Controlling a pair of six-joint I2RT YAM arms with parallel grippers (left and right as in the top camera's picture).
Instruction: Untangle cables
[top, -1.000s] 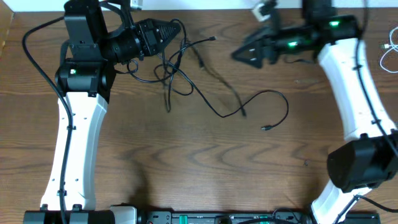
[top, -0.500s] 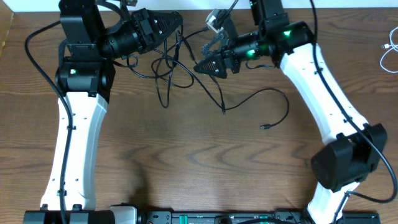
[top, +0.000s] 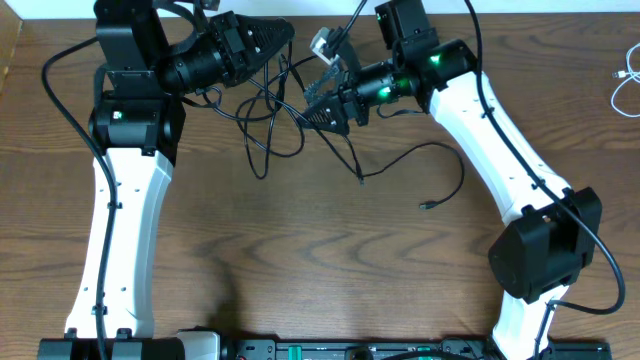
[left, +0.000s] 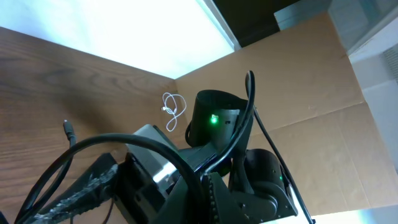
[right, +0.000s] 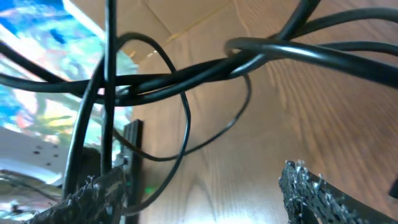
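Note:
The black cables (top: 275, 115) form a loose tangle at the back middle of the table, with one long strand trailing right to a plug end (top: 428, 205). My left gripper (top: 272, 42) is shut on a black cable (left: 247, 121) and holds it up off the table. My right gripper (top: 318, 102) is open with its fingertips in the right side of the tangle. In the right wrist view the open fingers (right: 205, 196) sit below several crossing black strands (right: 186, 74), with a loop of cable hanging down between them. A white cable (top: 625, 85) lies apart at the far right and also shows in the left wrist view (left: 174, 111).
The wooden table (top: 320, 270) runs to the front edge, where the arm bases stand. Thick black robot wires hang beside the left arm (top: 60, 90). A cardboard wall (left: 311, 74) stands at the right end of the table.
My right arm has swung left from the back right and its open gripper has entered the tangle. The left gripper has stayed shut on the cable, and the strands lie about where they were.

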